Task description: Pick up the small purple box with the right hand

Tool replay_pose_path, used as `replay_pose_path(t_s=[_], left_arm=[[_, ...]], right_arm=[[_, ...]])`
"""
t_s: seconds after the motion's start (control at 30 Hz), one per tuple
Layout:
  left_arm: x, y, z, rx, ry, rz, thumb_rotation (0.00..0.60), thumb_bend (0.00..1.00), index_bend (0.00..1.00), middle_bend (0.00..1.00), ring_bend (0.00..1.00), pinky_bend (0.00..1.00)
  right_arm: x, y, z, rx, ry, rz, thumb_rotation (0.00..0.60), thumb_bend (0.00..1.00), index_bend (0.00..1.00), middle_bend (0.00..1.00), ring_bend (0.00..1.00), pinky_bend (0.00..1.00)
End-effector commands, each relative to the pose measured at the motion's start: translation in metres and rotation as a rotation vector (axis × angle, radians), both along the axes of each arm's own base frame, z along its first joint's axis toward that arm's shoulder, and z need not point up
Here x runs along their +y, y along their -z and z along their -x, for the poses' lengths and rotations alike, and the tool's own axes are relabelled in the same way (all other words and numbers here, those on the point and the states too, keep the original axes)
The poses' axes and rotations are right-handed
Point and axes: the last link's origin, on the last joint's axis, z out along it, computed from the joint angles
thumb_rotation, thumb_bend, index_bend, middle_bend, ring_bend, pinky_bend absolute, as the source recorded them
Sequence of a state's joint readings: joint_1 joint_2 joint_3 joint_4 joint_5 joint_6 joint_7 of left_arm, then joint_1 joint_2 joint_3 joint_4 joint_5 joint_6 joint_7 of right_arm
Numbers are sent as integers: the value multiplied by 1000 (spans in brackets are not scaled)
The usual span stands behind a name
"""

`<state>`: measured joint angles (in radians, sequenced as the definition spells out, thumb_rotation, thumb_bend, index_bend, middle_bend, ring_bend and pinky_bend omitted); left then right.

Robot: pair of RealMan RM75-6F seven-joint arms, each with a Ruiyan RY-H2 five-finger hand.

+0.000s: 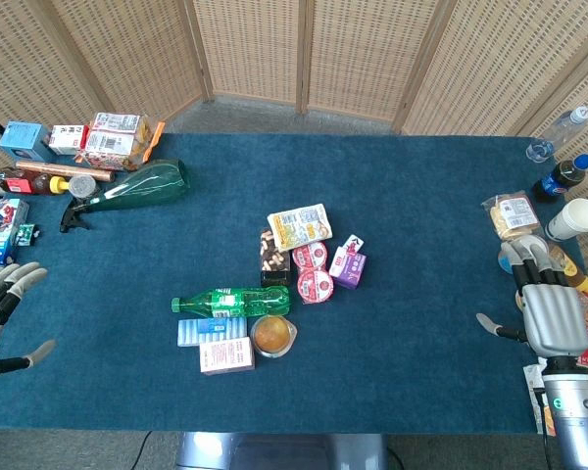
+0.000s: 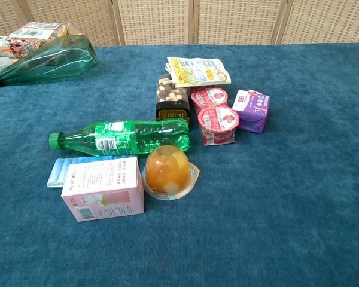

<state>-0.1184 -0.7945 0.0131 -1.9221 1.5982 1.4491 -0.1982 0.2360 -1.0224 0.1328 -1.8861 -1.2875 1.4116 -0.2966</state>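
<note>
The small purple box [image 1: 348, 264] [image 2: 252, 109] lies near the middle of the blue table, right of two red-lidded cups [image 1: 313, 271] [image 2: 215, 115]. My right hand [image 1: 547, 304] hovers at the table's right edge, far to the right of the box, fingers spread and holding nothing. At the left edge my left hand [image 1: 2, 311] is also open and empty. Neither hand shows in the chest view.
A green bottle [image 1: 232, 301], an orange jelly cup [image 1: 273, 335], a pink box [image 1: 225, 354], a snack pack [image 1: 300, 225] and a dark jar [image 1: 274, 257] cluster by the purple box. Bottles, a paper cup [image 1: 574, 218] and snacks crowd the right edge; a green spray bottle and boxes sit far left.
</note>
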Motion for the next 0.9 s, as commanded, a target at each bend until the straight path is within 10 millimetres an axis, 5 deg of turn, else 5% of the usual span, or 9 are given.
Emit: replay_pose_path(t_s=[0.03, 0.43, 0.9], left_arm=[[1, 1, 0, -4, 0, 3, 600, 272, 119, 124, 0, 0], [1, 1, -11, -2, 45, 17, 600, 270, 119, 126, 0, 0], [4, 2, -16, -20, 82, 48, 600, 271, 118, 125, 0, 0]], right_arm=[[1, 1, 1, -10, 5, -4, 473, 172, 0, 0, 0, 151], [5, 5, -5, -50, -41, -45, 470, 171, 0, 0, 0, 150], [-59, 67, -86, -142, -237, -326, 473, 170, 0, 0, 0, 192]])
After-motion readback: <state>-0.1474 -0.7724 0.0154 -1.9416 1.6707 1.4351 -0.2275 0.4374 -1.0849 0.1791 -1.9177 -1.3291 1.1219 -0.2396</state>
